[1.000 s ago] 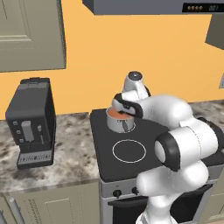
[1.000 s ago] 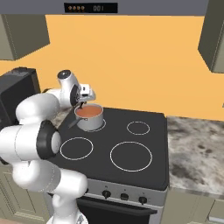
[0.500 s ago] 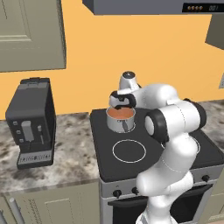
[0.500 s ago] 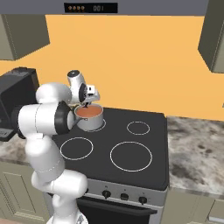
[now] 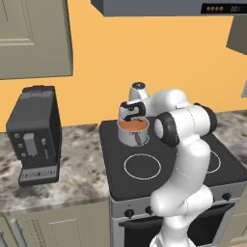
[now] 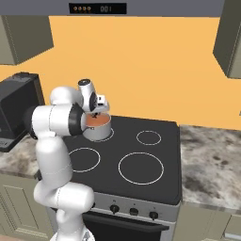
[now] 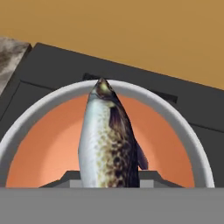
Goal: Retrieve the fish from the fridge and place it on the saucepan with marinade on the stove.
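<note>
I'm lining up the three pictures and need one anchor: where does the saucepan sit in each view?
Left base view: the saucepan is just above centre, on the stove's back-left burner.
Right base view: the saucepan is left of centre, beside the arm.
Hand view: its rim arcs across the lower half, around the marinade and the fish.
Shared landmark: the orange wall behind the stove.

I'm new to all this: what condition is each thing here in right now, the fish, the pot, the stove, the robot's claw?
fish: held over the pot, head pointing away.
saucepan: upright on the stove's back-left ring.
marinade: fills the pan, surface smooth.
stove: other three rings bare.
gripper: above the pan, shut on the fish.
</note>
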{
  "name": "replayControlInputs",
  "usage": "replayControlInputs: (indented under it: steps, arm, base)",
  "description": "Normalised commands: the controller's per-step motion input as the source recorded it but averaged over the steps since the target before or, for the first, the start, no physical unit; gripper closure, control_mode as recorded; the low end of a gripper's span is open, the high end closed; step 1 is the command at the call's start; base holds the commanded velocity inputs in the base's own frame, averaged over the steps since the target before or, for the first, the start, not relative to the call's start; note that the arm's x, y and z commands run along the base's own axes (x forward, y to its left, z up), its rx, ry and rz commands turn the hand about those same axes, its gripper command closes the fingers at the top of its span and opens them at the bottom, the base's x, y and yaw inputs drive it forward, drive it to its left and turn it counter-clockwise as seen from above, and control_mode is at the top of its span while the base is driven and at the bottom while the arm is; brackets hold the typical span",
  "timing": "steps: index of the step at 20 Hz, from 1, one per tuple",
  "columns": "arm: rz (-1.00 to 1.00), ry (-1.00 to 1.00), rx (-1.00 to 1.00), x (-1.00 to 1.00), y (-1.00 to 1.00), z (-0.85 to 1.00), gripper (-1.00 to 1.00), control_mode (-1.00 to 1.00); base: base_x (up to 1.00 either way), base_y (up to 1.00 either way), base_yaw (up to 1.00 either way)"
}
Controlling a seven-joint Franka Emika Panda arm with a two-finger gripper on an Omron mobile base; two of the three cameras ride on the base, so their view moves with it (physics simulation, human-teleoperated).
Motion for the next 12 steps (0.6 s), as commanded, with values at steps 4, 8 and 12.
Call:
replayControlInputs:
  steps: [4,8,12]
  arm:
    - [0.00,0.00,0.07,0.08,-0.06,-0.39,1.00,-1.00]
    - [0.00,0.00,0.01,0.23,-0.04,-0.25,1.00,-1.00]
    - [0.00,0.00,0.00,0.15,-0.06,-0.08,1.00,-1.00]
  base:
    - [0.00,0.00,0.00]
    - [0.00,0.00,0.00]
    - [0.00,0.00,0.00]
